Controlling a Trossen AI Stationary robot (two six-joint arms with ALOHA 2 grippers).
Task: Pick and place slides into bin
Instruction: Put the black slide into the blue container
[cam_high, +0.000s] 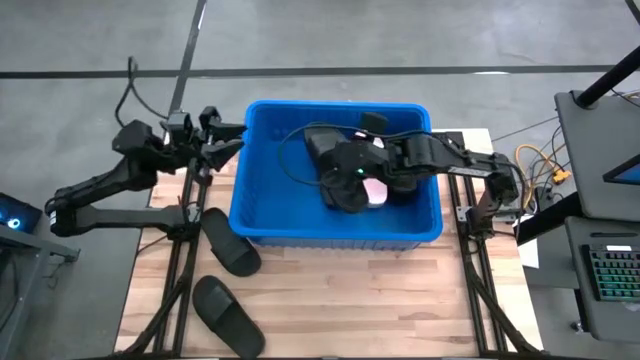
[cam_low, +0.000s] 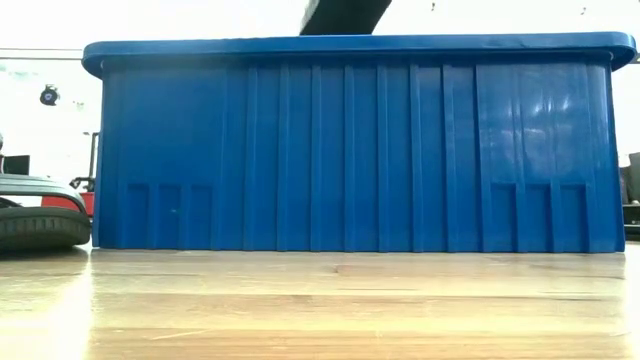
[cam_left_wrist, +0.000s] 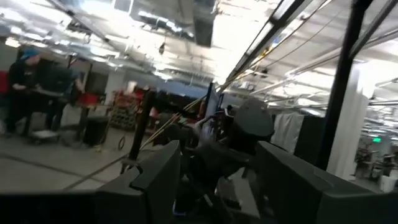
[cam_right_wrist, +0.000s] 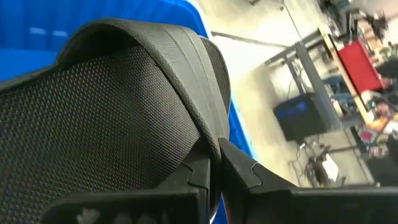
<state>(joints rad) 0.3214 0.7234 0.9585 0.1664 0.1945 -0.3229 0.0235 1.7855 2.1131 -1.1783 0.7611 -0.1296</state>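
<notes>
The blue bin (cam_high: 262, 195) stands mid-table and fills the low view (cam_low: 350, 150). My right gripper (cam_high: 352, 178) reaches in over it from the table's right and is shut on a black slide (cam_right_wrist: 106, 106). A pink slide (cam_high: 376, 191) and another black one (cam_high: 320, 140) lie inside the bin. Two black slides (cam_high: 232, 243) (cam_high: 228, 314) rest sole-down on the table near the bin's left front corner. My left gripper (cam_high: 232, 140) hangs open and holding nothing beside the bin's left rim; its fingers (cam_left_wrist: 155, 180) point up into the room. My right gripper pinches the edge of the black slide's wide strap (cam_right_wrist: 202, 127) between its two fingers (cam_right_wrist: 245, 168). It comes from the table's right, slanting down. The slide hangs over the bin's inside; I cannot tell whether it touches the slides below it.
Bare wooden tabletop (cam_high: 400, 300) lies in front of the bin. Metal frame legs (cam_high: 180, 260) run along the table's left and right sides. A person (cam_left_wrist: 25, 87) stands far off in the room behind.
</notes>
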